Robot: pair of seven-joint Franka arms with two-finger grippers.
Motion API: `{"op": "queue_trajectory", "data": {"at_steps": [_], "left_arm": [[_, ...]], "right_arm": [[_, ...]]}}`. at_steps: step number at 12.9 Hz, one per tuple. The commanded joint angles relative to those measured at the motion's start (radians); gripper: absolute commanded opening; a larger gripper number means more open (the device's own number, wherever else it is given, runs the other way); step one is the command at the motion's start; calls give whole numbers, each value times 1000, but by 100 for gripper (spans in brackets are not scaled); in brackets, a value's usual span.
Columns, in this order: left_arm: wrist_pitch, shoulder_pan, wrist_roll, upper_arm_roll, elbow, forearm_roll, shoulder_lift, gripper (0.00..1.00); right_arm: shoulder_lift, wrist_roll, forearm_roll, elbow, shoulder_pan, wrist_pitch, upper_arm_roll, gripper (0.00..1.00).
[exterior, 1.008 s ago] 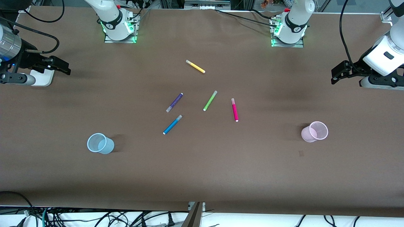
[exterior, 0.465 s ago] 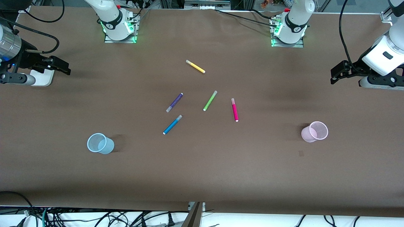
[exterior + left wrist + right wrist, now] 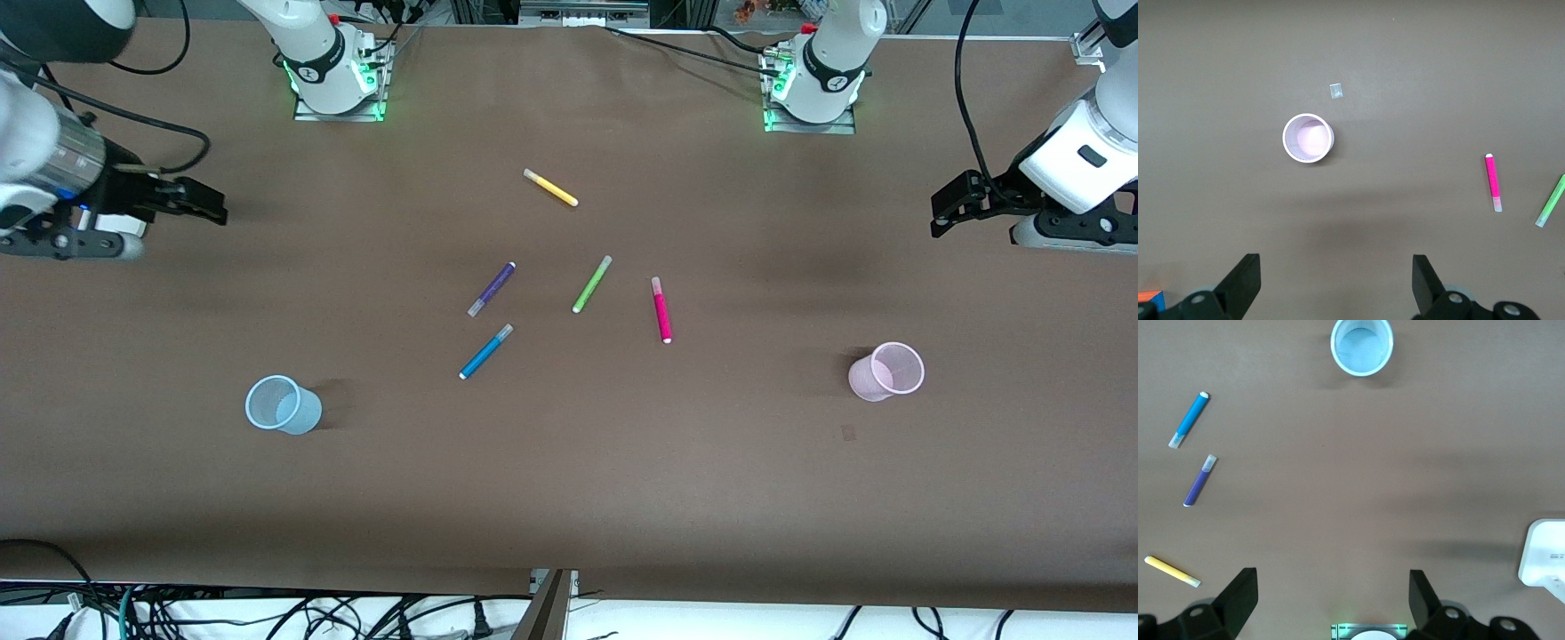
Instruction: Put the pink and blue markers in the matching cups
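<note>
Markers pink (image 3: pixel 661 309) and blue (image 3: pixel 485 351) lie untouched; my right gripper (image 3: pixel 206 207) and left gripper (image 3: pixel 944 213) hover at the table's ends, fingers spread

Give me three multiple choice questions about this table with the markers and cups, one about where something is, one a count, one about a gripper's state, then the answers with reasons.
1. Where does the pink cup stand?
A. toward the left arm's end of the table
B. toward the right arm's end
C. between the purple and green markers

2. How many markers lie on the table?
A. three
B. five
C. seven

3. What state is the left gripper in?
A. shut on the pink marker
B. shut on the blue cup
C. open, holding nothing

Answers:
1. A: the pink cup sits under the left gripper's side, while the blue cup is at the right arm's end.
2. B: yellow marker, purple marker, green marker, pink marker and blue marker.
3. C: the left wrist view shows its fingers spread wide with only table between them; the right gripper is open too.
</note>
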Motion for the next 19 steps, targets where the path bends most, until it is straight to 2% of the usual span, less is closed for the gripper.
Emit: {"op": "queue_trajectory", "data": {"at_steps": [1, 3, 5, 8, 10, 12, 14, 17, 19], "left_arm": [[-20, -5, 7, -13, 7, 28, 7, 100], [-51, -13, 7, -34, 7, 29, 49, 100], [-140, -16, 7, -50, 5, 29, 83, 100], [-149, -16, -83, -105, 4, 20, 137, 100], [-99, -16, -181, -174, -1, 28, 177, 100], [-25, -16, -250, -220, -4, 29, 258, 100], [70, -47, -292, -226, -9, 14, 328, 100], [194, -180, -411, -228, -13, 29, 439, 100], [306, -193, -433, -231, -44, 37, 499, 100]], "right_arm": [[26, 58, -14, 23, 44, 37, -2, 100], [62, 226, -3, 23, 87, 94, -1, 100], [109, 390, -3, 23, 144, 158, -1, 100], [203, 498, 12, 23, 195, 266, -1, 100], [273, 610, 84, 21, 218, 353, -1, 100], [350, 726, 89, 21, 282, 450, -2, 100], [422, 780, 89, 21, 321, 536, -2, 100], [514, 814, 89, 21, 347, 643, -2, 100], [559, 816, 89, 23, 364, 694, -2, 100]]}}
